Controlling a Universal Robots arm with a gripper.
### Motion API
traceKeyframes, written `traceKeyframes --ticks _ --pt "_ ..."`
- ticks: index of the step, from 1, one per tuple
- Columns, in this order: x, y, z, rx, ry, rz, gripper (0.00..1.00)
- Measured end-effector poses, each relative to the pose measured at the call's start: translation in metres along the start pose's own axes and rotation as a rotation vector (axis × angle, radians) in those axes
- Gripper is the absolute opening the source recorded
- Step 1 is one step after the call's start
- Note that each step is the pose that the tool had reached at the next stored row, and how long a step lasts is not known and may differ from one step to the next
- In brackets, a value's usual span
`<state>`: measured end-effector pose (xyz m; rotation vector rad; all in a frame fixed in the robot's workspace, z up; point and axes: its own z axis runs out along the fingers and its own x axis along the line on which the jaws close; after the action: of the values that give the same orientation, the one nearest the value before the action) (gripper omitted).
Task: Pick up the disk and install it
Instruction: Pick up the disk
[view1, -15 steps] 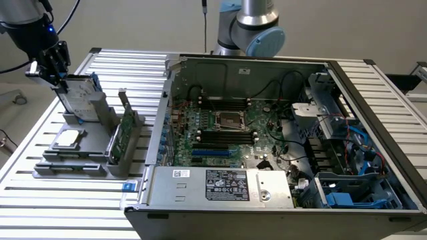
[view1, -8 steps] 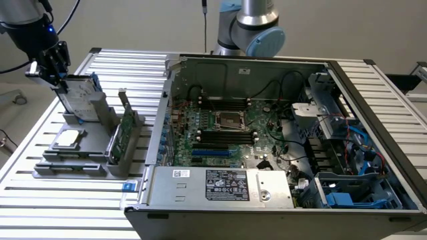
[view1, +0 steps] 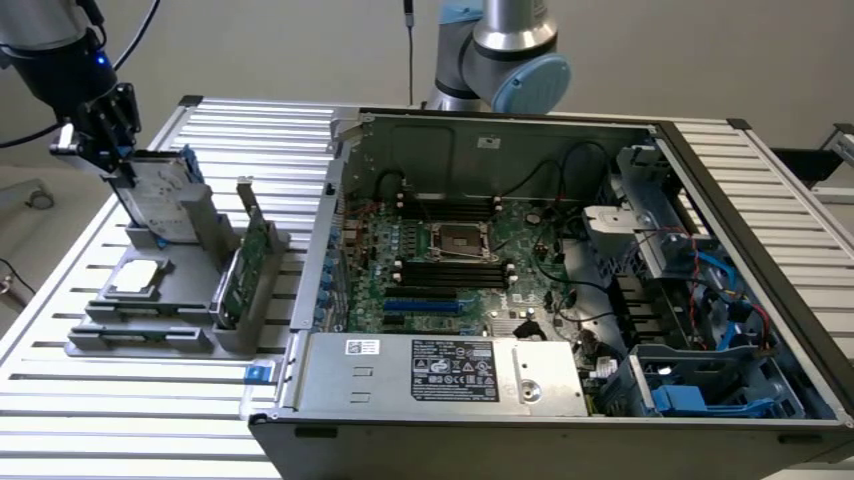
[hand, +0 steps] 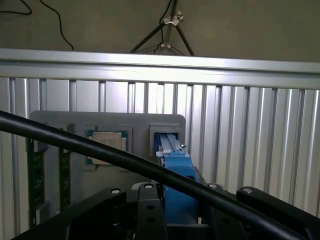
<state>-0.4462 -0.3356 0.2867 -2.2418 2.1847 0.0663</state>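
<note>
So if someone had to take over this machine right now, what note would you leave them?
Claw: at the top edge of the disk. Whether it is gripping the disk cannot be told.
Disk: standing on edge in the grey stand at the exterior view's left, outside the open computer case.
Done: the claw is in place at the disk.
Left: the disk is not yet out of its stand and not yet installed in the case.
</note>
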Motion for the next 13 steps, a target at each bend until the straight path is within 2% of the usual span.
traceKeyframes --ticks 13 --pt "0.0004 0.0000 0.0000 0.0005 -0.0003 0.010 0.33"
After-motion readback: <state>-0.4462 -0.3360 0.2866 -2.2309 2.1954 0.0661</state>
